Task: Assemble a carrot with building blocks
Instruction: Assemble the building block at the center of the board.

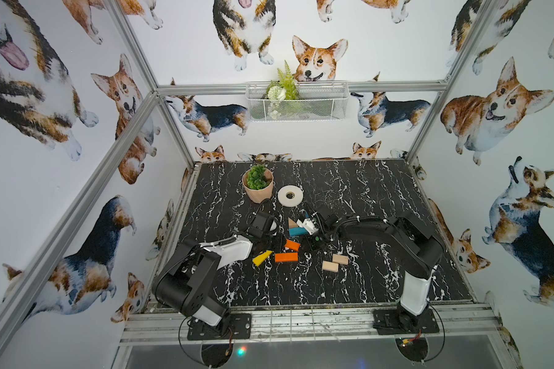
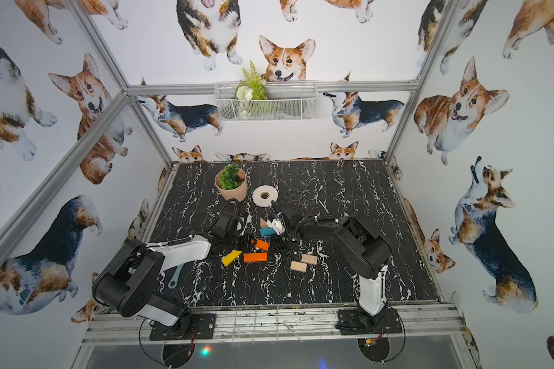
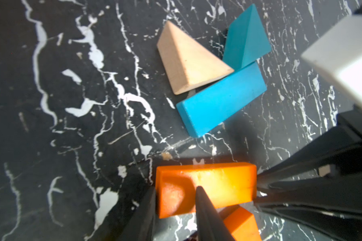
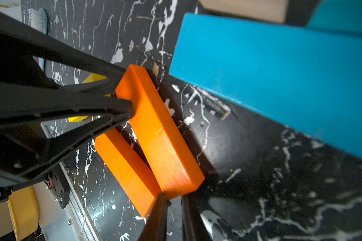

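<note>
The triangle (image 3: 188,62) is bare matt wood; teal bar (image 3: 222,100) and orange block (image 3: 228,183) wear smooth, satin paint.

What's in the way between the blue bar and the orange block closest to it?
Nothing I can see. Only bare black table lies between the orange block and the blue bar.

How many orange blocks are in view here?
2. One orange block is by the teal bar; the other lies nearer the robot's side, beside the yellow block. None seems hidden.
</note>
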### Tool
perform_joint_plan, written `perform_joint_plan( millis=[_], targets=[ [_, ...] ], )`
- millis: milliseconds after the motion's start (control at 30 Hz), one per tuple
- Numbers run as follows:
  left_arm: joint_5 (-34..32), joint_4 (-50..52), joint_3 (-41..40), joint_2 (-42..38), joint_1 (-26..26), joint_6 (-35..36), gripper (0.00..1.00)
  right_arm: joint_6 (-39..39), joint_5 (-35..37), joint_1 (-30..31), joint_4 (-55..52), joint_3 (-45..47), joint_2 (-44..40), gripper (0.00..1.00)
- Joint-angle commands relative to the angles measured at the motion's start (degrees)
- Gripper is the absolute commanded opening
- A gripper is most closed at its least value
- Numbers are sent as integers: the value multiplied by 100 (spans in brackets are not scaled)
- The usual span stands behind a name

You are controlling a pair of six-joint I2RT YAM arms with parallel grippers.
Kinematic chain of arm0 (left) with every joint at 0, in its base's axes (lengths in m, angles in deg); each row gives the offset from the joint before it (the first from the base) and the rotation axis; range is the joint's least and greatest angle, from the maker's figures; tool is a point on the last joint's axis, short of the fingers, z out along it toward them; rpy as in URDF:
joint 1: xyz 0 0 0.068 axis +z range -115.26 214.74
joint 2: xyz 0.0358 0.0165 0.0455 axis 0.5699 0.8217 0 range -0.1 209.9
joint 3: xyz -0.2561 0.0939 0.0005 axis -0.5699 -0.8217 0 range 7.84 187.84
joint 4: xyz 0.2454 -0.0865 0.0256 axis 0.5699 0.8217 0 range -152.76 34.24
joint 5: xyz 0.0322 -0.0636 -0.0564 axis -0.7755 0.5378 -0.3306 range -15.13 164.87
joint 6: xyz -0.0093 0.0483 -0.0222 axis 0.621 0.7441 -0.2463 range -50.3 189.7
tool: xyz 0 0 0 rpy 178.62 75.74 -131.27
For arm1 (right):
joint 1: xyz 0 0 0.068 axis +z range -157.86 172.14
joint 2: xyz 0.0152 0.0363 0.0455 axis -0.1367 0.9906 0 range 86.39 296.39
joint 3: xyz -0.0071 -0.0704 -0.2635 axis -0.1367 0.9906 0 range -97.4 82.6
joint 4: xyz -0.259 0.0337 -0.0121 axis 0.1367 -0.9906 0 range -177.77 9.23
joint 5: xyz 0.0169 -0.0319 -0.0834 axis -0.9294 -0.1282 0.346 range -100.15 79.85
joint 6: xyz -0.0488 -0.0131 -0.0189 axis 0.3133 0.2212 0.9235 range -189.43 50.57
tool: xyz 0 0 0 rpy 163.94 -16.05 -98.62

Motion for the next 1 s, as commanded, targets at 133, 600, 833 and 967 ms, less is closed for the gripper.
perform_joint_plan(
  millis=[133, 600, 833, 967],
  targets=[
    [380, -153, 106, 135, -223, 109, 34, 2, 451, -160, 134, 77, -33, 18],
    [542, -391, 189, 474, -267, 70, 33, 165, 859, -173, 127, 42, -58, 16],
    [567, -389, 188, 466, -277, 64, 33, 257, 1086, -176, 94, -1, -32, 16],
    [608, -426, 191, 485, -277, 53, 33, 288, 1211, -177, 103, 1, -46, 16]
  ],
)
